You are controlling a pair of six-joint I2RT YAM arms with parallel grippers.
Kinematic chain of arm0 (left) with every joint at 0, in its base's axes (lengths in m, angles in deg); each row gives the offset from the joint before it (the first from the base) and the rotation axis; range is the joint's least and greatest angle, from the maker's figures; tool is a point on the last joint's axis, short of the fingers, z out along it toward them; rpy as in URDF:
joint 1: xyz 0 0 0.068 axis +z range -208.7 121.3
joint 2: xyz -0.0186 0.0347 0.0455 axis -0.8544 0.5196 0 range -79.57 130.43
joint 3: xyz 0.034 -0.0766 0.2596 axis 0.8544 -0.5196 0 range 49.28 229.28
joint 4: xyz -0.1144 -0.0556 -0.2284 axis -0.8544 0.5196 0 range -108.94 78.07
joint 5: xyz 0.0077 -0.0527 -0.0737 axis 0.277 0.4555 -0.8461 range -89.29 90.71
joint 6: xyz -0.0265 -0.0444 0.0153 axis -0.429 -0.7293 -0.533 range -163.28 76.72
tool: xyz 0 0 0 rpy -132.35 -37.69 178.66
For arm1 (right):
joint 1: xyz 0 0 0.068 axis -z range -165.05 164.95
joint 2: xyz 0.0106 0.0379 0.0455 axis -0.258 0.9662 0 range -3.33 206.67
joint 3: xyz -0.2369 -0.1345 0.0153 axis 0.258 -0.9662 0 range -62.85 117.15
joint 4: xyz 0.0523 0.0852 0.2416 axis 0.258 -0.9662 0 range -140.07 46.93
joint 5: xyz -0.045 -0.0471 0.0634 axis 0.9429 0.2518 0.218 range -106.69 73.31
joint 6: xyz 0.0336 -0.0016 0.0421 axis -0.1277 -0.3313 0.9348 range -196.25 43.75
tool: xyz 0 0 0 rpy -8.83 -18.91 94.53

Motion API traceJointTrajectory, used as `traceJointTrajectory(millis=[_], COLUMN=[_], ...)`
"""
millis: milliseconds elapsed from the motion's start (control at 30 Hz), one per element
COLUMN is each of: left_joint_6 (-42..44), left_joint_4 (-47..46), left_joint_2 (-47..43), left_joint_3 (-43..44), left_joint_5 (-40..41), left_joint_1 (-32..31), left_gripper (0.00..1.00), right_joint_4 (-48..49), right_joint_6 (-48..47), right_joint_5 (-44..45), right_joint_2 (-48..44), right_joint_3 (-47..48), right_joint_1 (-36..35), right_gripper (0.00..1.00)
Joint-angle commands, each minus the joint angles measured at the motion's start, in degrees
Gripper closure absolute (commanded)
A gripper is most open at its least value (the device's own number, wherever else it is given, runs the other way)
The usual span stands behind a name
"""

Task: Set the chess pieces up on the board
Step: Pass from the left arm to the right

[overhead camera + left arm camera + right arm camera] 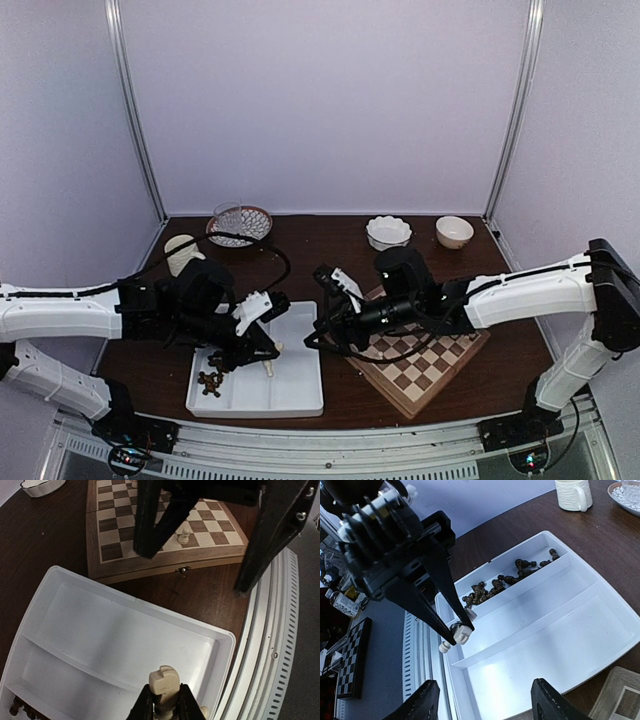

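Tray (300,402), white, lies at the desk's near edge, with dark chess pieces (210,382) heaped in its left compartment. Over the tray's middle the left gripper (164,700) is clamped on a cream chess piece (164,681). The right gripper (485,705) hangs over the tray's right side, jaws spread and empty. The board (115,535) sits right of the tray, skewed, and carries at least two cream pieces (184,535). Two white bowls (388,232) stand along the far edge.

White-shelled arms (60,315), black joints and wrists, looping black cables (270,246), slim black gripper fingers (422,702)
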Motion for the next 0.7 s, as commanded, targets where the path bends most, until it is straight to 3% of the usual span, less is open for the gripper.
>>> traceJointTrajectory(millis=[0, 167, 467, 667], left_joint_6=[1.77, 2.74, 5.44, 8.84], left_joint_4=[-4.21, -4.42, -3.51, -4.49], left_joint_2=[0.67, 0.26, 1.37, 1.77], left_joint_3=[0.57, 0.46, 1.11, 0.93], left_joint_5=[-6.01, -4.31, 9.94, 16.67], left_joint_1=[-1.40, -2.91, -7.48, -10.86], left_gripper=[0.86, 0.86, 0.89, 0.89], right_joint_4=[4.44, 4.58, 14.30, 14.98], right_joint_6=[-1.90, -0.58, 11.05, 13.58], right_joint_5=[-3.69, -3.23, -5.63, -6.16], right_joint_2=[2.79, 6.07, 11.76, 13.88], right_joint_3=[2.20, 3.90, 4.31, 5.45], right_joint_1=[-2.74, -3.57, -3.56, -3.54], right_gripper=[0.35, 0.41, 0.45, 0.61])
